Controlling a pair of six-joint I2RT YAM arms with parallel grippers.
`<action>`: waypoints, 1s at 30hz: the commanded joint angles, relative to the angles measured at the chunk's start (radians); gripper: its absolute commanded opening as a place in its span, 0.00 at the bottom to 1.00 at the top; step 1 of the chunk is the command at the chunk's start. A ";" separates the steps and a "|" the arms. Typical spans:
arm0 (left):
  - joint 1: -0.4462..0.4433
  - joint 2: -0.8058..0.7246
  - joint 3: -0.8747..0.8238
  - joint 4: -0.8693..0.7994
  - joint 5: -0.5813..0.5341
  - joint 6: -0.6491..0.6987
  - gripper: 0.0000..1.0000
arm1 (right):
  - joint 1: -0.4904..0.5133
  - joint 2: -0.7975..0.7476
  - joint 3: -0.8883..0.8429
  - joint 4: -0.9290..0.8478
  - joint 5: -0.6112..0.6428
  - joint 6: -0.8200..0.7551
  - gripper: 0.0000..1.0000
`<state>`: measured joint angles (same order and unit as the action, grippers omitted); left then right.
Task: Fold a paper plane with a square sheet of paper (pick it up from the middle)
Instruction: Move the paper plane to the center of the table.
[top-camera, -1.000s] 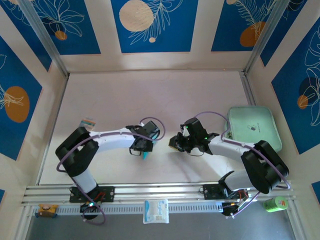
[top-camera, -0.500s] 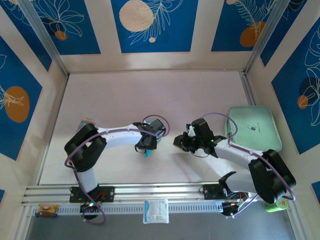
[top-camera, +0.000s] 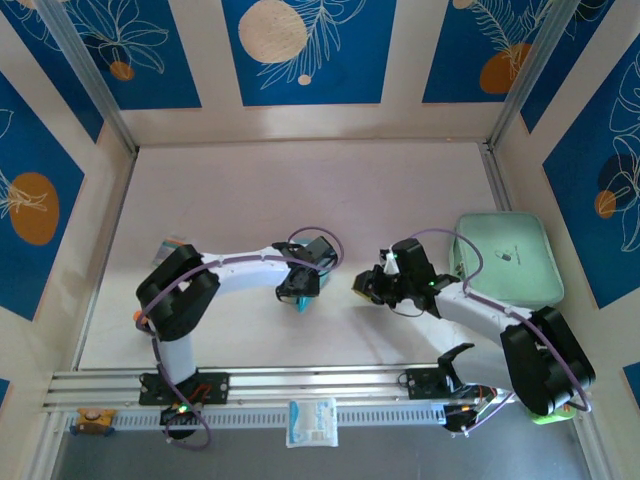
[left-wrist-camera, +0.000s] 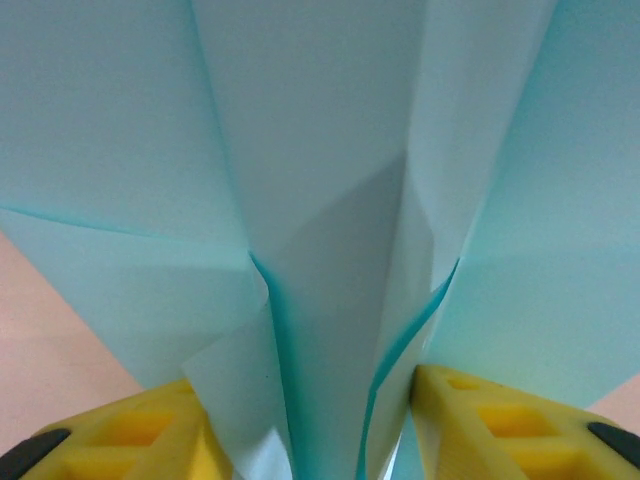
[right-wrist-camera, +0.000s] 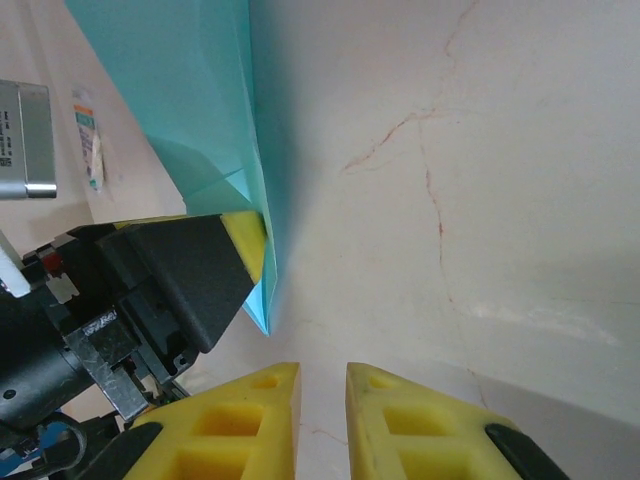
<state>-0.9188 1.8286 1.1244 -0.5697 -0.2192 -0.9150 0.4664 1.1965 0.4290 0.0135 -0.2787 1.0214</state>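
The paper plane (left-wrist-camera: 330, 150) is a folded light blue figure with a centre crease, and it stands loosely between the part-open yellow fingers of my left gripper (left-wrist-camera: 335, 400). From above, just its cyan tip (top-camera: 301, 304) pokes out under the left gripper (top-camera: 298, 292). In the right wrist view the plane (right-wrist-camera: 200, 90) hangs at the upper left with a left finger pad (right-wrist-camera: 245, 240) pressed on it. My right gripper (right-wrist-camera: 323, 385) sits just right of it, narrowly open with nothing between its fingers. From above, the right gripper (top-camera: 362, 285) faces the left one across a small gap.
A mint-green tray (top-camera: 505, 255) lies at the right edge behind the right arm. A small white packet (top-camera: 312, 422) rests on the front rail, and a small striped packet (top-camera: 172, 243) lies by the left arm. Bare table spreads behind both grippers.
The left gripper has carried the folded paper a little to the right. The right gripper has drawn back to the right, away from it.
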 joint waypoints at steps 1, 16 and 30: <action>-0.019 0.029 0.017 -0.052 0.022 -0.028 0.49 | -0.011 -0.028 -0.012 -0.010 -0.034 -0.021 0.20; -0.025 -0.114 0.072 -0.104 0.010 -0.068 0.50 | -0.051 -0.084 0.033 -0.121 -0.019 -0.074 0.20; 0.103 -0.597 -0.209 -0.013 -0.317 0.171 0.67 | -0.129 -0.171 0.277 -0.428 0.517 -0.448 0.47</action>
<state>-0.8856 1.2987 0.9894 -0.5941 -0.4232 -0.8566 0.3428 1.0229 0.6861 -0.3538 0.0319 0.7128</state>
